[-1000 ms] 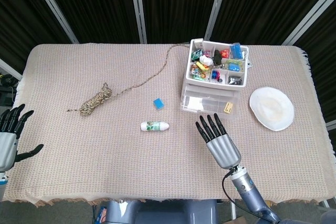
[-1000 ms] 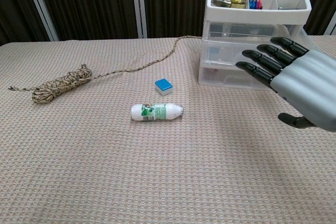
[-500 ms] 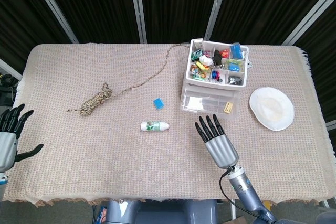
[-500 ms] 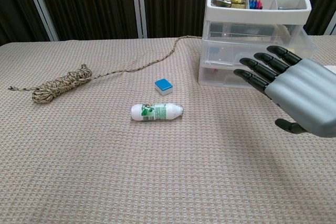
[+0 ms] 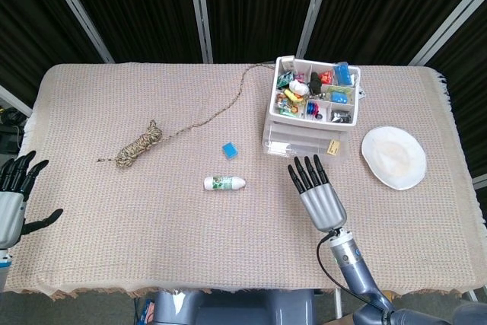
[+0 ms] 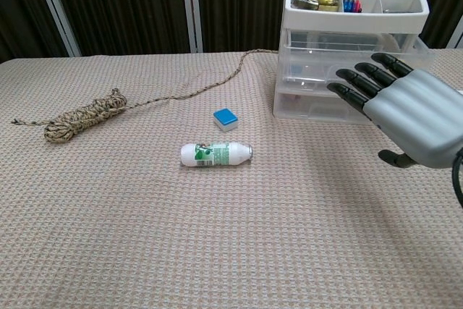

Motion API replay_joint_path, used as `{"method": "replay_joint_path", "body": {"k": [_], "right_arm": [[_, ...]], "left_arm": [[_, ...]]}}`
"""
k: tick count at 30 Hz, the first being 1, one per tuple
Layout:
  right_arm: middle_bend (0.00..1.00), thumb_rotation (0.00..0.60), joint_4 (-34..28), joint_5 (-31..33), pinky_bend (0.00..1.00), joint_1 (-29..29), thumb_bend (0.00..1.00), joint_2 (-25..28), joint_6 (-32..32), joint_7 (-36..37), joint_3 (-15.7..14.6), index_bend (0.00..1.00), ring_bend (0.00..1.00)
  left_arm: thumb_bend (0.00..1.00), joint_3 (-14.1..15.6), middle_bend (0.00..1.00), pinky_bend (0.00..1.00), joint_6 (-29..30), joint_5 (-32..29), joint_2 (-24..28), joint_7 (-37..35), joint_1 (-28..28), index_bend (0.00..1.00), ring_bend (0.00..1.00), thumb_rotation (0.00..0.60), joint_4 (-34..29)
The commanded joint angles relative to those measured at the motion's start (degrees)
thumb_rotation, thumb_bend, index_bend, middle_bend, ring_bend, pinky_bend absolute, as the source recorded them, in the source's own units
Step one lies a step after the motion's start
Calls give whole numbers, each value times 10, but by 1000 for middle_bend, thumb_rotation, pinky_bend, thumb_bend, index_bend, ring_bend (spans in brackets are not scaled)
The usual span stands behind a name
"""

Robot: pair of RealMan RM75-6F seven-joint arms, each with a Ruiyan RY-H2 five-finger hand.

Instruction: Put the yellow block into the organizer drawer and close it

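The clear plastic organizer [image 5: 310,116] stands at the back right of the table, its top tray full of small items. A lower drawer [image 5: 304,144] sticks out a little at the front, and the yellow block [image 5: 332,146] shows inside it at the right. My right hand [image 5: 319,195] lies flat and open, fingers stretched toward the drawer front, fingertips [image 5: 304,165] just short of it or touching; I cannot tell which. The chest view shows the same right hand [image 6: 412,117] before the organizer [image 6: 347,41]. My left hand [image 5: 14,199] hangs open off the table's left edge.
A coiled rope [image 5: 141,144] lies at the left, its tail running to the organizer. A blue block [image 5: 230,150] and a white bottle [image 5: 224,183] on its side lie mid-table. A white plate [image 5: 393,157] sits right of the organizer.
My right hand has moved forward to the organizer. The drawer with the yellow block has slid further in. The left hand has stayed put.
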Motion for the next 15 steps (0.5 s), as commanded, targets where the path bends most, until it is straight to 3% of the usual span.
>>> {"method": "replay_joint_path", "body": {"k": [1, 15], "right_arm": [[0, 600, 4, 5, 0, 4, 135, -2, -3, 1, 7, 33, 0], [0, 600, 10, 42, 0, 25, 136, -9, -31, -4, 40, 34, 0]], "left_arm": [[187, 0, 0, 0, 0, 0, 0, 0, 0, 125, 0, 600, 0], [187, -1, 0, 0, -1, -2, 0, 1, 0, 125, 0, 600, -1]]}}
